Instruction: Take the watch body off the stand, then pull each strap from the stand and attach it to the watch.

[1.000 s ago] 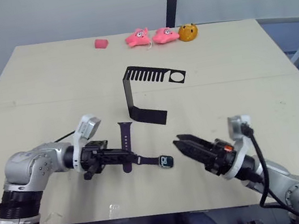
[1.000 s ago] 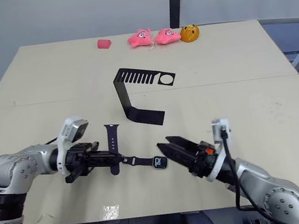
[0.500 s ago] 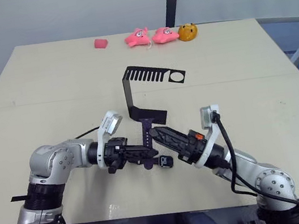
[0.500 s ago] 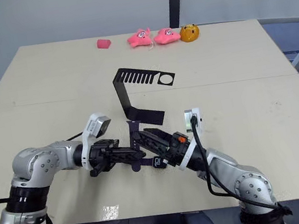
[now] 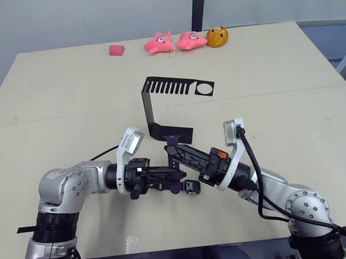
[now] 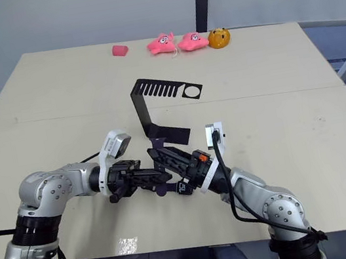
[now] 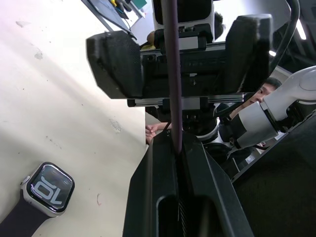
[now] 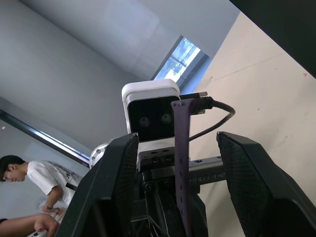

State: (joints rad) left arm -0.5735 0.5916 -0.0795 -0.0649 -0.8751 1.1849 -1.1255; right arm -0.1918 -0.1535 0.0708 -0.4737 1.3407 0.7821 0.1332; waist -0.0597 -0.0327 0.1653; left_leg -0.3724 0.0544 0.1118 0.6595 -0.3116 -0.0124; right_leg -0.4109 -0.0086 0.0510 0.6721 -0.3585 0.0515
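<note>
Right hand (image 5: 175,148) swung in, open around loose strap (image 8: 180,163) clamped in left hand (image 5: 168,177); handover pending.

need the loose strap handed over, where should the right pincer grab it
Take the free stretch of the strap beyond the left pincer, which is shut on its other end. The open right pincer straddles it, one finger each side, so closing straight in should catch it.
</note>
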